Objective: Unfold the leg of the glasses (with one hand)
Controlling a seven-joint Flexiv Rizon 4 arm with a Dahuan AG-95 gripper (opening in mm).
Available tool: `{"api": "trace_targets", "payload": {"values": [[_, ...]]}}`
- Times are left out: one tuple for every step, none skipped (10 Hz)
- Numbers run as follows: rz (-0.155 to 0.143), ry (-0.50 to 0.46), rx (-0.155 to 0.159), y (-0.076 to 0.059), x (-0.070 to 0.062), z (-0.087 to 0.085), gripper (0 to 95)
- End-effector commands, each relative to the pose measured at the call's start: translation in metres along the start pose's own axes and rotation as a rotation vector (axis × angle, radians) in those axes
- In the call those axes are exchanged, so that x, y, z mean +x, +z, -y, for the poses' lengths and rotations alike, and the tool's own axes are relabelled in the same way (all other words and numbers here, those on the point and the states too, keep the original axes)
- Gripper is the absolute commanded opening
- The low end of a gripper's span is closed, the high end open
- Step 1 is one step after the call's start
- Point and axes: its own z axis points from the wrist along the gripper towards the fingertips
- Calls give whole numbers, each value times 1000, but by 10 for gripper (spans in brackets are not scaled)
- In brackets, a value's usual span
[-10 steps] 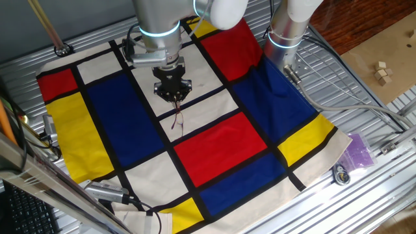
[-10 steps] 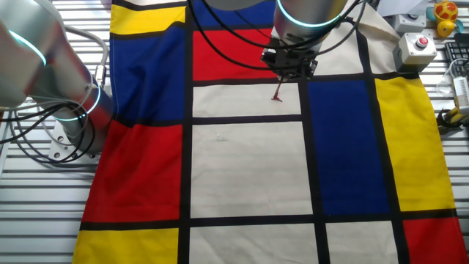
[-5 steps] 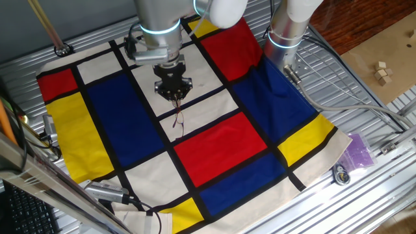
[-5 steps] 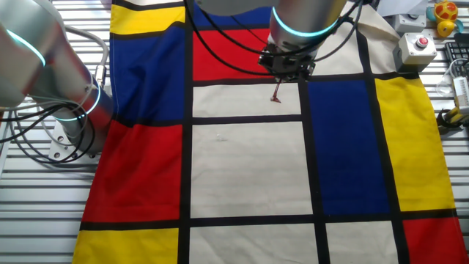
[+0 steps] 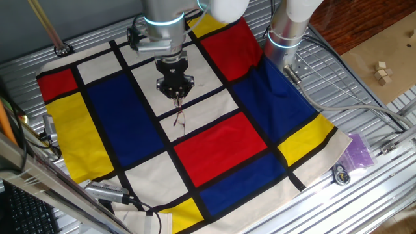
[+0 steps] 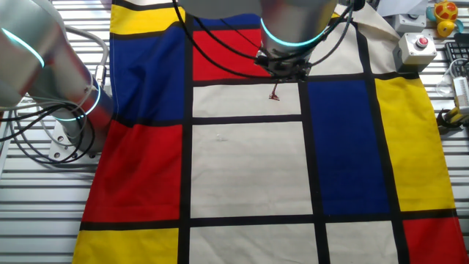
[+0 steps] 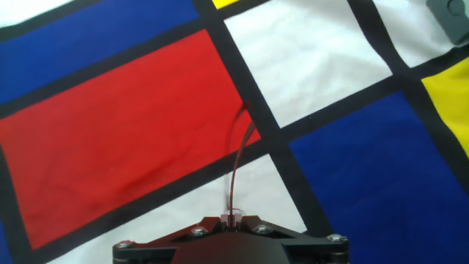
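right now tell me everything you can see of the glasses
The glasses show as a tiny, thin, dark reddish-brown wire shape. In the hand view one thin curved wire, probably the leg, runs from the shut gripper out over the checked cloth. From both fixed views they hang just below the gripper, above a white square near a black stripe. The lenses are too small to make out.

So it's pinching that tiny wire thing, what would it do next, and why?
Probably keep turning the glasses gently in the air: the gripper is shut on the leg, while the glasses trail from it over the checkered cloth, so the hinge looks only partly opened.
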Motion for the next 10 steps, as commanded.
{"api": "trace_targets", "payload": {"values": [[37,-28,5,1,-1,1,0],[63,-40,9,1,-1,1,0],[90,-51,14,1,-1,1,0],[93,-73,24,1,-1,1,0],[87,-86,26,1,-1,1,0],[86,-99,29,1,-1,1,0],[97,-107,29,2,0,1,0],[107,-129,28,4,1,4,0],[122,-153,27,8,2,7,0],[137,-171,27,11,4,10,0]]}}
